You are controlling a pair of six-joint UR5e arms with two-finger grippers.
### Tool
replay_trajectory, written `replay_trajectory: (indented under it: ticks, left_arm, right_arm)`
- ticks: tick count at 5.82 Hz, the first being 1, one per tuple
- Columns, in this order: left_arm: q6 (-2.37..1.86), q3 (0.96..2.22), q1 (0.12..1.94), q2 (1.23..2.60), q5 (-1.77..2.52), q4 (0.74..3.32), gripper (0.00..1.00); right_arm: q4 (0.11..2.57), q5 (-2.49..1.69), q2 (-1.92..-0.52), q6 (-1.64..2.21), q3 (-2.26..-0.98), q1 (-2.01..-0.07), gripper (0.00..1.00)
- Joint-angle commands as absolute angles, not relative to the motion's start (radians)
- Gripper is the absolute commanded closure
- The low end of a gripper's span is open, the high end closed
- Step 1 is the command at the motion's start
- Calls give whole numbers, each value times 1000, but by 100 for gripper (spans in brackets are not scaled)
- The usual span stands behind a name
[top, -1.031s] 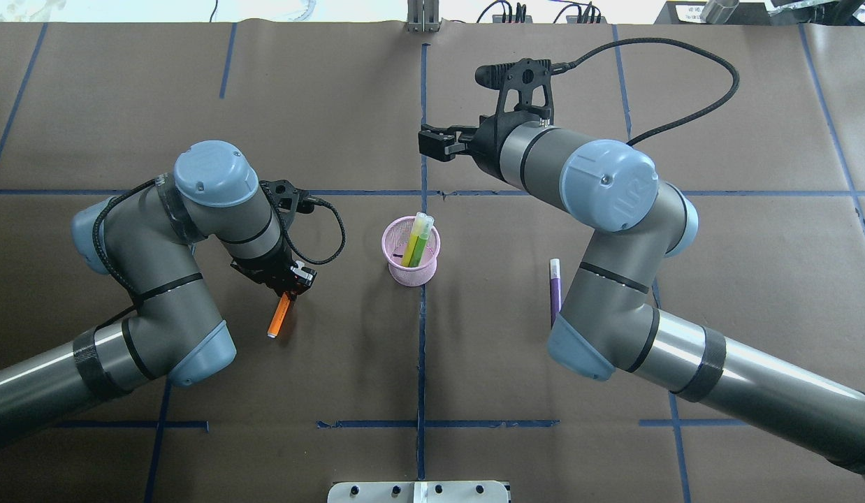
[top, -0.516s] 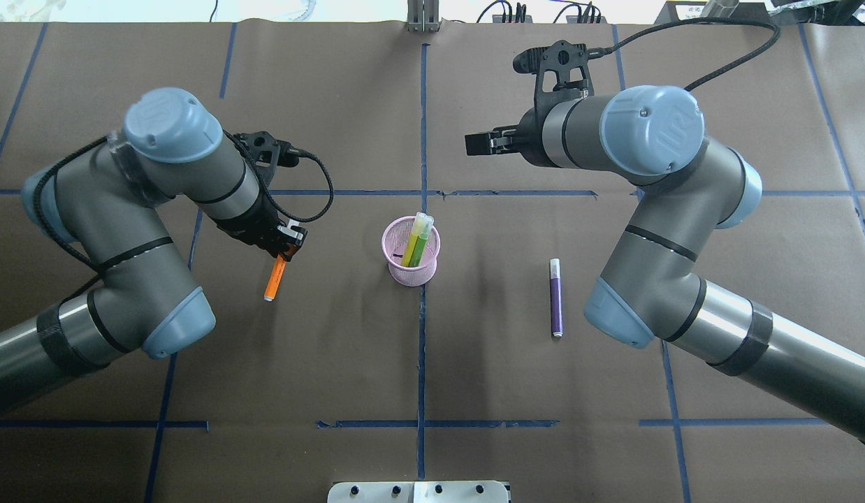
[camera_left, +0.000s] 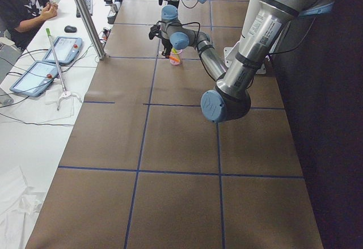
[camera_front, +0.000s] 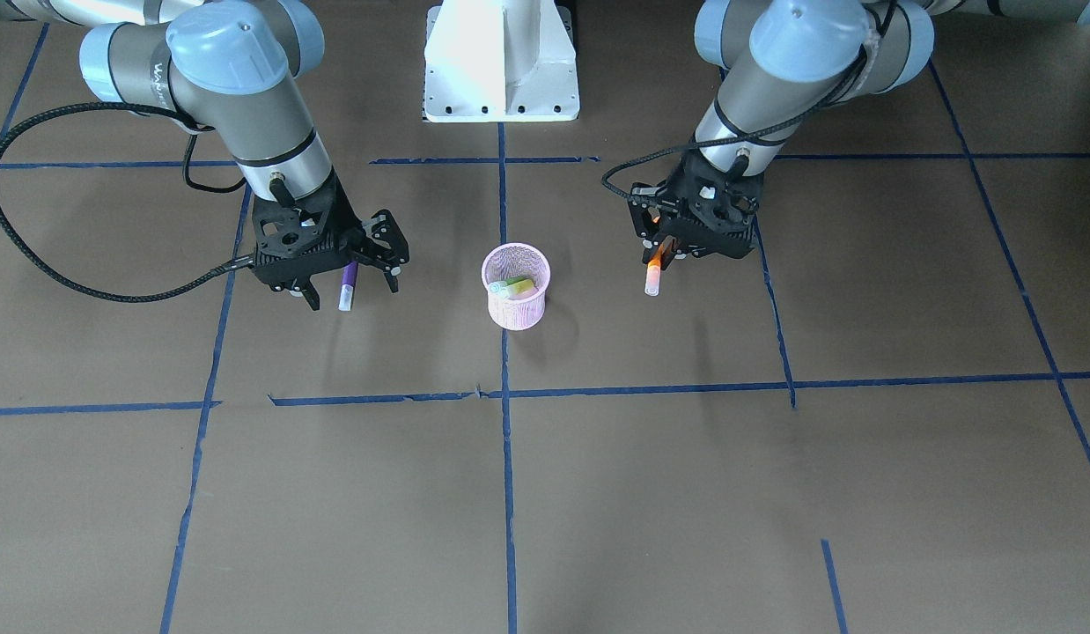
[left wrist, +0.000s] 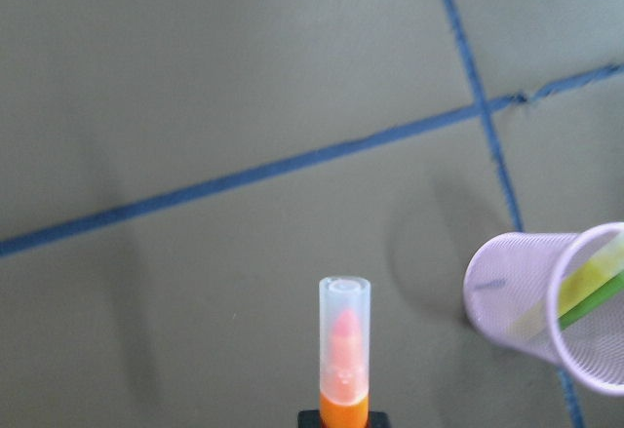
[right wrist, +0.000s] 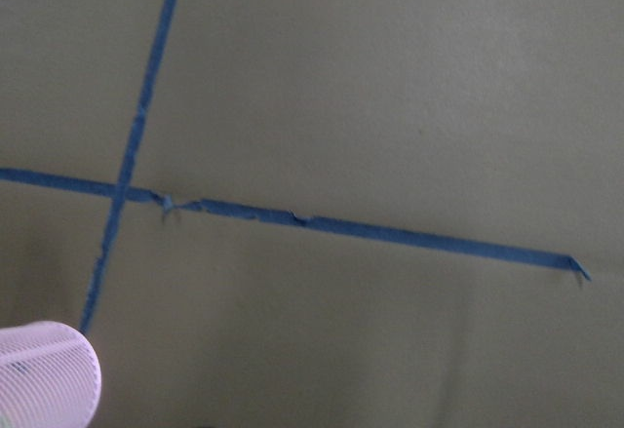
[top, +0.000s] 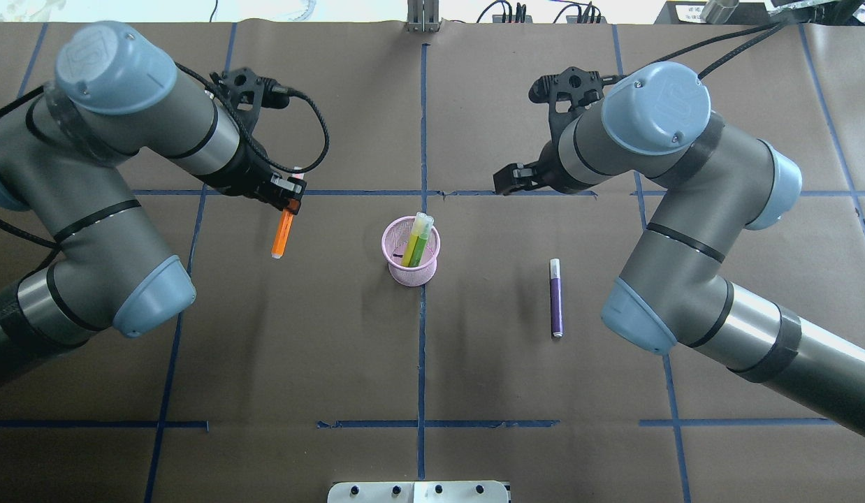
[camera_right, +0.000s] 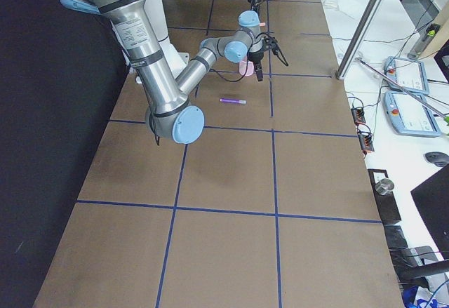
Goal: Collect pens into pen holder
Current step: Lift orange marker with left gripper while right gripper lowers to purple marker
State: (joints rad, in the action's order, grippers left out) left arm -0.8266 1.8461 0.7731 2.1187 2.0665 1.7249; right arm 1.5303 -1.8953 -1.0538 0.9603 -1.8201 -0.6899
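My left gripper [top: 290, 201] is shut on the orange pen [top: 283, 236] and holds it in the air, roughly level, cap end away from me, left of the pink mesh pen holder [top: 410, 257]. The front view shows this pen [camera_front: 654, 269] held in the gripper [camera_front: 675, 245]. The left wrist view shows its cap [left wrist: 343, 335] with the holder [left wrist: 546, 296] to the right. A green pen [top: 421, 243] and a yellowish one stand in the holder. The purple pen [top: 556, 299] lies on the table right of the holder. My right gripper [top: 508, 180] is open and empty, raised beyond the purple pen.
Brown paper with blue tape lines [top: 421, 349] covers the table. A white mounting plate [top: 418, 492] sits at the near edge. The right wrist view shows only the holder's rim [right wrist: 44, 365] and tape. Operators' desks with tablets [camera_left: 45, 67] stand beside the table.
My left arm has lifted the orange pen off the table and carried it up and away from me. My right arm has swung right and back, uncovering the purple pen.
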Motion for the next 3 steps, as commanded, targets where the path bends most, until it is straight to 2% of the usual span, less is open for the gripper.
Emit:
replay_trajectory:
  ticks: [1, 3]
  left_arm:
    - [-924, 1844, 775, 2126, 2011, 1889, 100]
    - [-1037, 1825, 744, 2131, 1930, 2079, 100]
  right_arm:
    - [1690, -1914, -1055, 957, -1825, -646, 0]
    - [1703, -1914, -1063, 956, -1787, -595, 0]
